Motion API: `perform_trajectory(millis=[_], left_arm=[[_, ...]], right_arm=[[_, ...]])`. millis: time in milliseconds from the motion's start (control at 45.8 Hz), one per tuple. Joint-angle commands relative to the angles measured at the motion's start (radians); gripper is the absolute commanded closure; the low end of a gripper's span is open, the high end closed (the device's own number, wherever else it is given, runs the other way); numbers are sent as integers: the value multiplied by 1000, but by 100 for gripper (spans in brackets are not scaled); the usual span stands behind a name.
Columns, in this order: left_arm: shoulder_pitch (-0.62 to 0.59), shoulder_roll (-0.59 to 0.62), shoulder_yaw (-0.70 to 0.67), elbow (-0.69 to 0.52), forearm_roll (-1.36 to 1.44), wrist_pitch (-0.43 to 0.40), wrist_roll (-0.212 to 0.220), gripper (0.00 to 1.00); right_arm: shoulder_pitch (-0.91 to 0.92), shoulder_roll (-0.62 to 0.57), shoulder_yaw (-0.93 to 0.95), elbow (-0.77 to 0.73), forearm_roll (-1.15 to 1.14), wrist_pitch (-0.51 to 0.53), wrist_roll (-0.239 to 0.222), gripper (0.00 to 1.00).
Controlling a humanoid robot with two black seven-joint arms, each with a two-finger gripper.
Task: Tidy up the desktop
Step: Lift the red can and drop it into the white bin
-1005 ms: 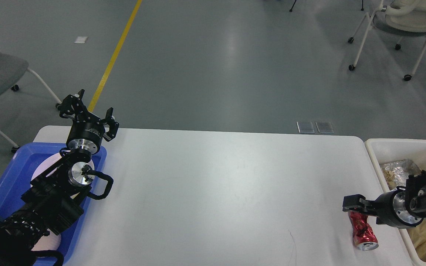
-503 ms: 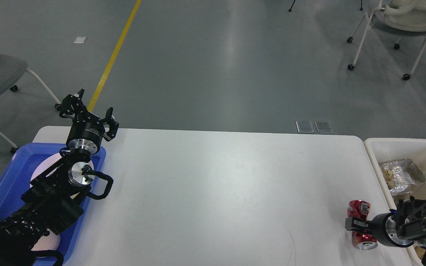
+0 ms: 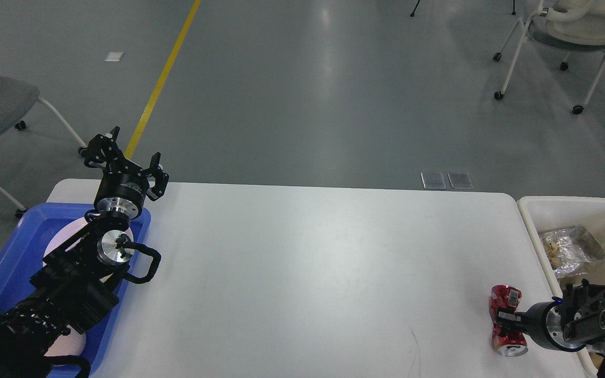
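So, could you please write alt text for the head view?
The right end effector grips a crushed red can at the right end of the white desktop, beside a bin. The left end effector hovers open above a blue tray.

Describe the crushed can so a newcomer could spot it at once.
Start at the big white desktop and go to its near right corner, next to the off-white bin. There the right gripper is closed around the middle of a can lying on its side. It is the only red, shiny, dented thing on the desktop, with a silver end facing the near edge.
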State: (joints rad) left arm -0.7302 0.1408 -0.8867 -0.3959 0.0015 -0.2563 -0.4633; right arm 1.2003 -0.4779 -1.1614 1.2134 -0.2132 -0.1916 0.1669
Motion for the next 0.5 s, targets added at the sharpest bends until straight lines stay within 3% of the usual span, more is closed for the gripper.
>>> perform_trajectory(millis=[0, 131, 240, 350, 481], left_arm=[[0, 0, 0, 0, 0, 0, 0, 3], [0, 0, 0, 0, 0, 0, 0, 3], [0, 0, 0, 0, 0, 0, 0, 3], [0, 0, 0, 0, 0, 0, 0, 3], [0, 0, 0, 0, 0, 0, 0, 3]], right_arm=[[59, -27, -1, 41, -3, 1, 11, 100], [348, -117, -23, 205, -6, 56, 54, 100], [733, -143, -43, 299, -8, 369, 51, 100], [985, -134, -29, 328, 5, 659, 46, 100], [1108, -133, -21, 396, 6, 716, 40, 100]])
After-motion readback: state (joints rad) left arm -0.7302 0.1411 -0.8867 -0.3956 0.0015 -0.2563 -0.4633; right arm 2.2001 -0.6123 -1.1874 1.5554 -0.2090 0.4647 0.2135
